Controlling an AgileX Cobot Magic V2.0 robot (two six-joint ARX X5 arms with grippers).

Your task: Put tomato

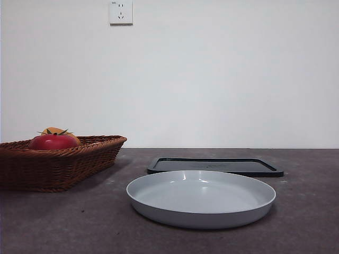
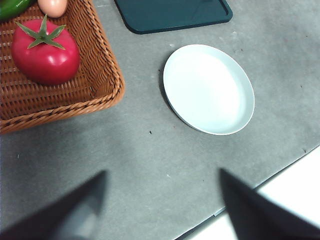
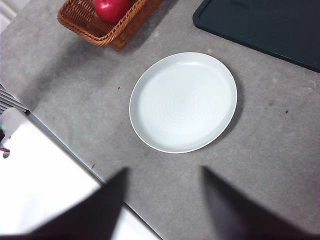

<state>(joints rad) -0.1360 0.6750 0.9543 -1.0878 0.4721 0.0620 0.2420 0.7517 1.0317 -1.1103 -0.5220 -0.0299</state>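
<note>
Front view, near to far: white plate [image 1: 201, 198] at centre of the grey counter [image 1: 63, 222], bare. Dark tray [image 1: 214, 165] just behind, at 12 o'clock. Wicker basket [image 1: 58, 161] at 10 o'clock holds the tomato [image 1: 53, 142]. Left pincer [image 2: 162, 205] and right pincer [image 3: 162, 200]: both wide, holding nothing, high above the counter.

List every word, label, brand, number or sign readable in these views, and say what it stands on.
No readable text in any view.
Wall socket: a small mark at its upper left corner, too small to read.
Tomato, wicker basket, white plate, dark tray, table: no lettering or labels visible.
Left gripper and right gripper: plain black jaws, no markings.
</note>
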